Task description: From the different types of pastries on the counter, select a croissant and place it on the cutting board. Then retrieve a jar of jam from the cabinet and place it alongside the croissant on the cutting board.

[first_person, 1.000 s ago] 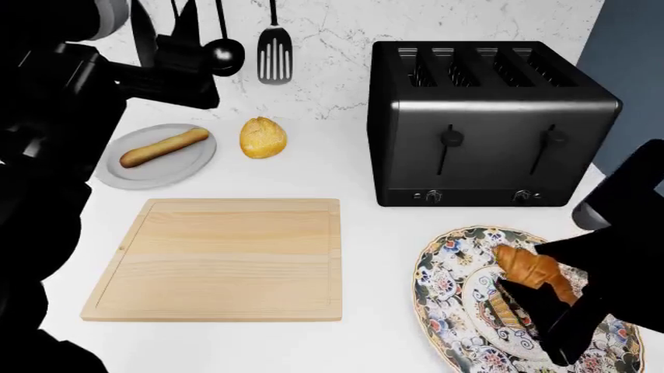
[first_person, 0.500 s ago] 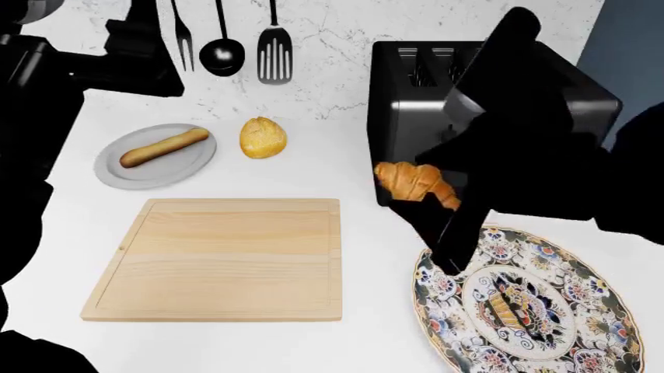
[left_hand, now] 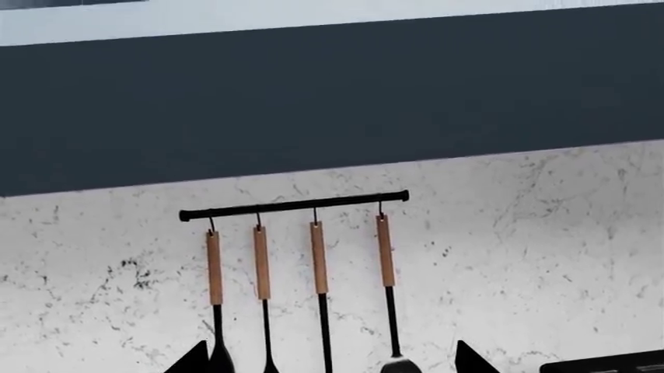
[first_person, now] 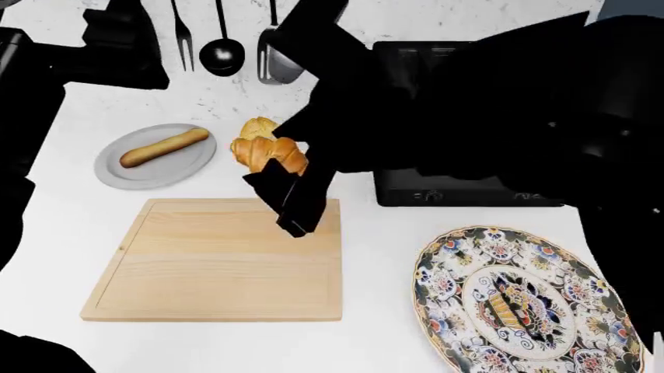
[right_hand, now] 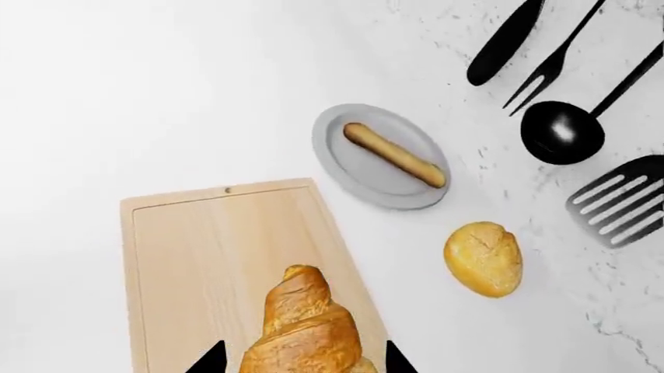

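My right gripper (right_hand: 303, 362) is shut on the golden croissant (right_hand: 306, 326) and holds it in the air. In the head view the croissant (first_person: 267, 154) hangs over the far right corner of the light-wood cutting board (first_person: 207, 264), with the dark gripper (first_person: 282, 186) just below it. The board (right_hand: 197, 256) itself is bare on the white counter (first_person: 374, 233). My left gripper (left_hand: 330, 364) is open with nothing between its fingertips, raised at the back left and facing the marble wall. The jar of jam is out of view.
A grey plate (first_person: 124, 175) with a brown bread stick (first_person: 164, 148) sits at the back left, a round bun (right_hand: 484, 259) beside it. A black toaster (first_person: 467, 186) stands behind a floral plate (first_person: 518, 303). Utensils (left_hand: 316, 264) hang on a wall rail.
My right arm lifted the croissant off the floral plate and swept it left past the toaster to the board's far right corner. The left arm shifted slightly at the upper left.
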Tool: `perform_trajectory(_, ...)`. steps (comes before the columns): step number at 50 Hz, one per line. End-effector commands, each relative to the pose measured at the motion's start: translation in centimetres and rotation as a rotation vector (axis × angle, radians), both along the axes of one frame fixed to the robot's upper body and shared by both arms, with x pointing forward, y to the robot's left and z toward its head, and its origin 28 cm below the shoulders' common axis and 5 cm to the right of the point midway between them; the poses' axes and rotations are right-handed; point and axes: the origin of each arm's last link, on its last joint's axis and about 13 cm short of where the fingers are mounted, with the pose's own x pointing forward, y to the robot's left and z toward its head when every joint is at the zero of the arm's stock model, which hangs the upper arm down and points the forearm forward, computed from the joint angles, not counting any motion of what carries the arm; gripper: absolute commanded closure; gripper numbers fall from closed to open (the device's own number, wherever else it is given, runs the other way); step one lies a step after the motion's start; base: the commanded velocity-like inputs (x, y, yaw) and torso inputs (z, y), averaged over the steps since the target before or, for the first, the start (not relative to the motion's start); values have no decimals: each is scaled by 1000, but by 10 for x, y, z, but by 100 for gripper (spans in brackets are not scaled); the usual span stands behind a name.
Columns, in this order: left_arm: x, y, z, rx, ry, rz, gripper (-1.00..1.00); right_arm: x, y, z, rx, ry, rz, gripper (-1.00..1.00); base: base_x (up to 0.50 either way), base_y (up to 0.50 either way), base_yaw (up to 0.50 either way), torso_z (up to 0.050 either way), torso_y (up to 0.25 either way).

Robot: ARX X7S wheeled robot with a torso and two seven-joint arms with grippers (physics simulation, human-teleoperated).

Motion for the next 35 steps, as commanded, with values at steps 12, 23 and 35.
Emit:
perform_trajectory(12, -4, 8, 1, -21, -9, 21, -100, 5, 62, -36, 103, 79, 166, 100, 0, 0, 0, 0, 0)
perform_trajectory(23, -5, 13, -2, -31, -12, 35, -100, 1, 81, -48, 143, 107, 232, 100, 0, 0, 0, 0, 0)
perform_trajectory(35, -9, 16, -4, -37, -12, 47, -100, 18, 92, -60, 222, 104, 188, 100, 0, 0, 0, 0, 0)
